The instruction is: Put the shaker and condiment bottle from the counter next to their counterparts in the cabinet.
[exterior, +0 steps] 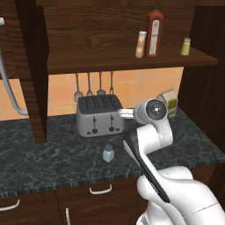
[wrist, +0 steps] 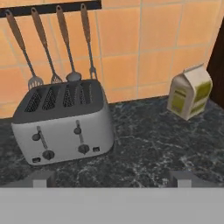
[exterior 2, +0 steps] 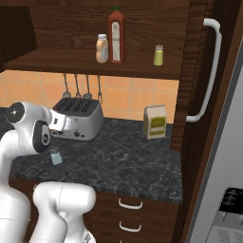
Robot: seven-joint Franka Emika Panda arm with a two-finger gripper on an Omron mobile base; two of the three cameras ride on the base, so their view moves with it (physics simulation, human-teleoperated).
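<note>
The gripper (wrist: 109, 178) hangs wide open above the counter (wrist: 144, 144), nothing between its tips, which peek up at the bottom of the hand view, mostly cut off. In both base views the gripper shows at the end of the arm, near the toaster.

Ahead of the gripper and to its left sits the toaster (wrist: 63, 124), four slots, with levers and knobs on its face; any markings are too small to read. Above it four utensils (wrist: 54, 48) hang on a rail, handles just below the top edge. Ahead and to the right stands a small carton (wrist: 190, 92) with a green-yellow label, its print illegible.

The shaker (exterior: 108, 153) stands on the counter in front of the toaster, behind and below the gripper; in the right base view it is in plain view beside the arm.

Up in the cabinet (exterior: 110, 61), well above the gripper, the bottle (exterior: 140, 44) stands touching or just beside the red bottle (exterior: 154, 31), whose label is unreadable. The yellow-green shaker (exterior: 186, 46) stands apart to their right.
</note>
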